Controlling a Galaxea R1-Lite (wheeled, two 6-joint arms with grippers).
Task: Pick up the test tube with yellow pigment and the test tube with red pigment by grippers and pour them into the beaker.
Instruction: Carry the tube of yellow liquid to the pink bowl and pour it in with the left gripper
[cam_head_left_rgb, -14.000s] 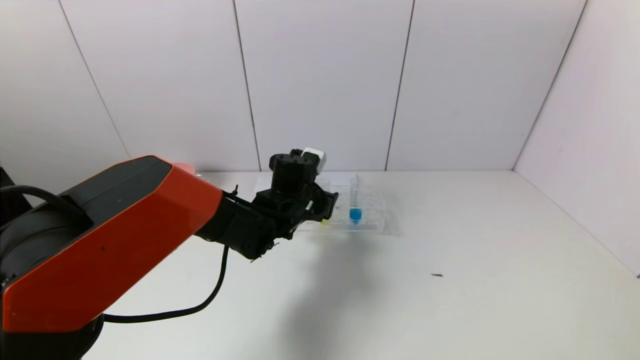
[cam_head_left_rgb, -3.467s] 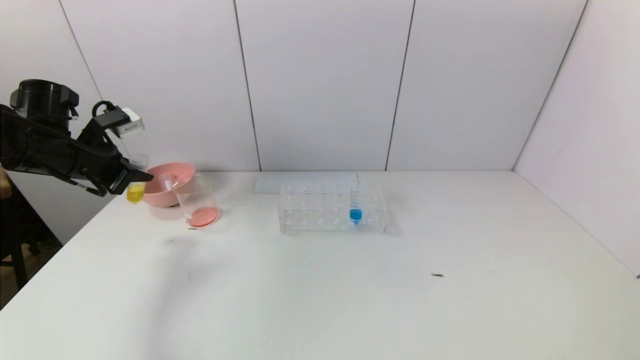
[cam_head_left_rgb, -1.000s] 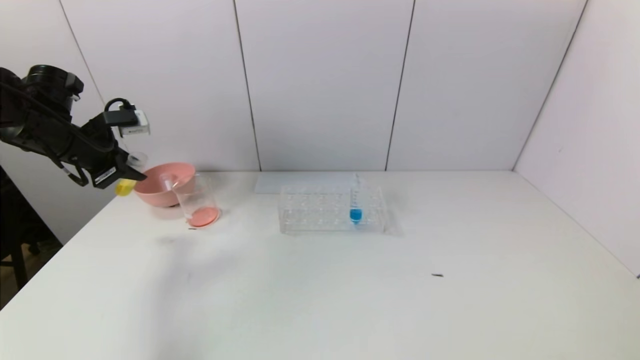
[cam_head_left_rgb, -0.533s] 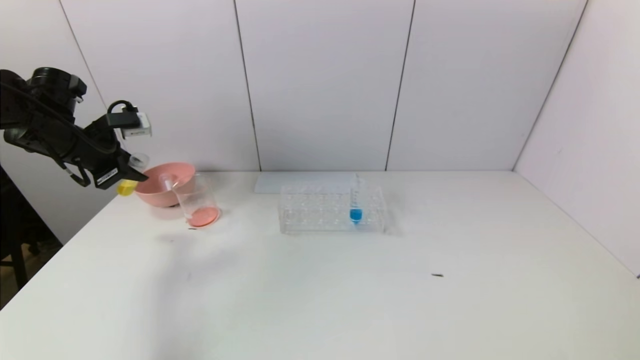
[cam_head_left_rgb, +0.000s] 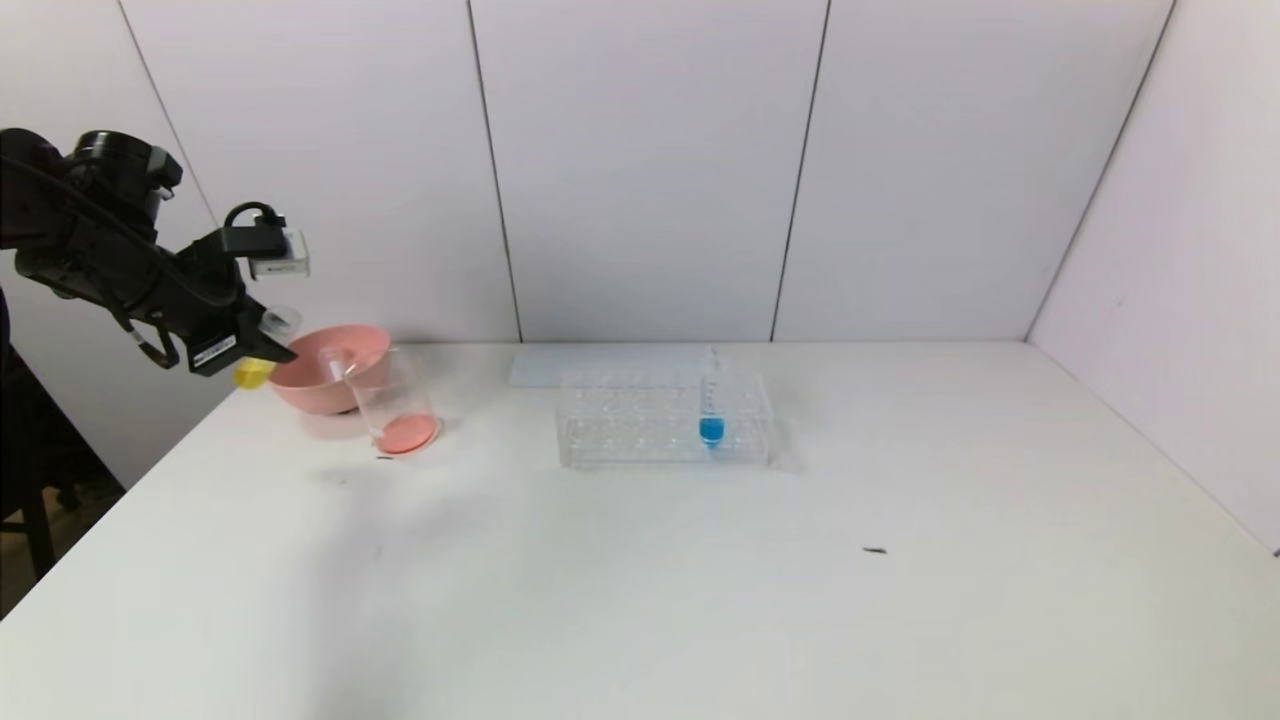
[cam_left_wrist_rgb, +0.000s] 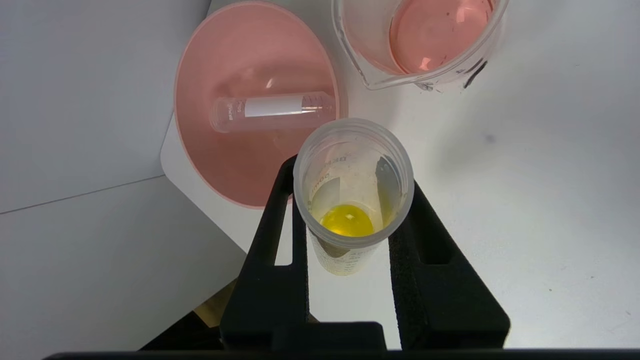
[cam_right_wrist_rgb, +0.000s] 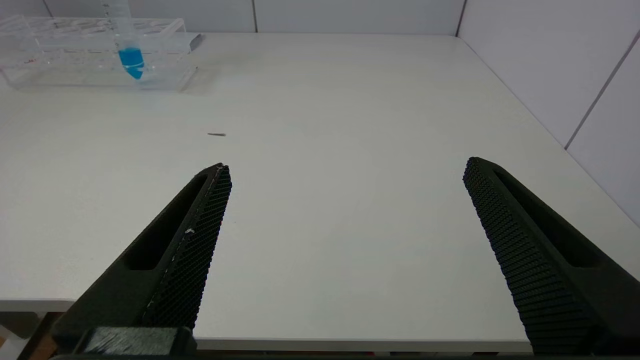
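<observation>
My left gripper (cam_head_left_rgb: 258, 345) is shut on the test tube with yellow pigment (cam_head_left_rgb: 254, 372), held in the air over the table's far left edge, just left of the pink bowl. In the left wrist view the tube (cam_left_wrist_rgb: 352, 200) sits between the gripper's (cam_left_wrist_rgb: 350, 176) black fingers, yellow liquid at its bottom. The beaker (cam_head_left_rgb: 395, 400) stands right of the bowl with pink-red liquid at its bottom (cam_left_wrist_rgb: 430, 35). No tube with red liquid shows; an empty clear tube (cam_left_wrist_rgb: 272, 107) lies in the bowl. My right gripper (cam_right_wrist_rgb: 345, 172) is open and empty.
The pink bowl (cam_head_left_rgb: 300, 385) stands at the far left by the wall. A clear tube rack (cam_head_left_rgb: 640, 420) with a blue-tipped tube (cam_head_left_rgb: 711, 405) stands at the middle back. A small dark speck (cam_head_left_rgb: 874, 550) lies on the white table.
My left gripper has moved left from the tube rack to the bowl with the yellow tube. The tube stood more upright 3.5 s ago and is now tilted. Nothing else moved.
</observation>
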